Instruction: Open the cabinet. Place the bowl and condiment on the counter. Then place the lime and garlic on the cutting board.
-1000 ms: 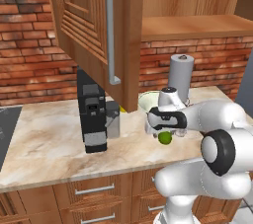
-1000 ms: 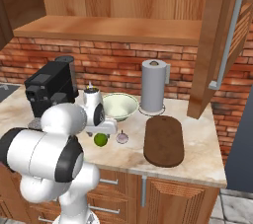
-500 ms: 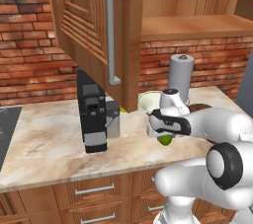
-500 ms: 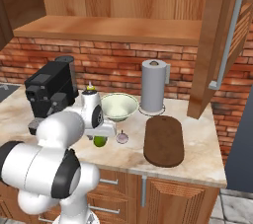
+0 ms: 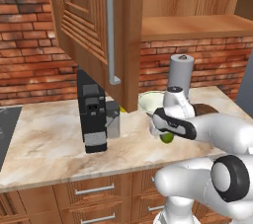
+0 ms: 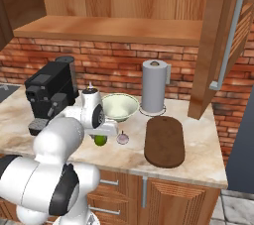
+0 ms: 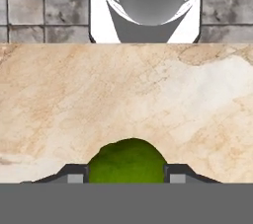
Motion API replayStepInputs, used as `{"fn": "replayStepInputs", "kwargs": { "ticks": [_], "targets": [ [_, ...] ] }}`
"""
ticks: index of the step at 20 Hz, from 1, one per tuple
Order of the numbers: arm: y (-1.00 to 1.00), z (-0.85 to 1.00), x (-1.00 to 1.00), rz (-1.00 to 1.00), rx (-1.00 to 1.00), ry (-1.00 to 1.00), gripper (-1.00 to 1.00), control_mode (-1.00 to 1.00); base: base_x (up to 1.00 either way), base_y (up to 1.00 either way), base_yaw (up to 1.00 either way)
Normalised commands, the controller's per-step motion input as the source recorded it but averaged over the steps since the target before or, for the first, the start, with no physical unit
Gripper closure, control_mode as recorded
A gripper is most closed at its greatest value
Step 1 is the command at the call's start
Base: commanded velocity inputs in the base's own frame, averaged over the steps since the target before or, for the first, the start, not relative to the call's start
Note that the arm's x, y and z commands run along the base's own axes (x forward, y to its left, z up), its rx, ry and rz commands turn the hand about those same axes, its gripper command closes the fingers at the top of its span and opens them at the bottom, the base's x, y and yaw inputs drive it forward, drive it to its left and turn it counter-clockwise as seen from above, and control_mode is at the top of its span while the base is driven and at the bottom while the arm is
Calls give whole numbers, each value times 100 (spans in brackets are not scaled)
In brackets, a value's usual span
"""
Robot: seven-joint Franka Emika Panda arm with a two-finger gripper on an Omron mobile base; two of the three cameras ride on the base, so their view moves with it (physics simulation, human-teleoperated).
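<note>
— Green between the two dark tips: what has the claw (image 7: 126, 178) got?

— The lime (image 7: 127, 161). In the hand view it fills the gap between the fingertips (image 7: 75, 178), one tip against each side of it, so the claw is narrowed onto the lime. From the right base view the lime (image 6: 100, 140) still sits low on the counter (image 6: 198, 142), just under the white hand.

— Taking the lime as the landmark, where is the garlic?

— The garlic (image 6: 122, 139) lies just beside the lime, on the side toward the cutting board, apart from it.

— And the bowl?

— The bowl (image 6: 119, 107) stands behind the lime, nearer the brick wall, upright on the counter. In the left base view its rim (image 5: 148, 100) shows just behind the wrist.

— The cutting board?

— The cutting board (image 6: 164, 141) lies flat beyond the garlic from the lime, its long axis running from the front edge toward the wall. Nothing rests on it.

— What else is near?

— A paper-towel roll (image 6: 154, 86) stands upright behind the board, farther from the lime than the bowl. A black coffee machine (image 6: 49, 92) stands on the opposite side of the lime, near the wall.

— And the cabinet?

— The cabinet (image 5: 94, 25) hangs above the lime, its door swung open with the silver bar handle (image 5: 110, 30) facing out. The visible shelf (image 6: 114, 28) is bare.
</note>
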Motion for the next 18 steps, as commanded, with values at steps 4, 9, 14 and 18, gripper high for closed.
{"fn": "replayStepInputs", "kwargs": {
  "ticks": [4, 9, 14, 18],
  "targets": [
    [-37, 78, -40, 0, 0, -7, 100, -100, 0, 0, 0],
    [-87, 63, -41, 0, -1, -5, 100, -100, 0, 0, 0],
    [-100, 46, -12, 0, -3, -8, 100, -100, 0, 0, 0],
    [-100, 27, 9, 0, -6, -1, 100, -100, 0, 0, 0]
  ]
}}
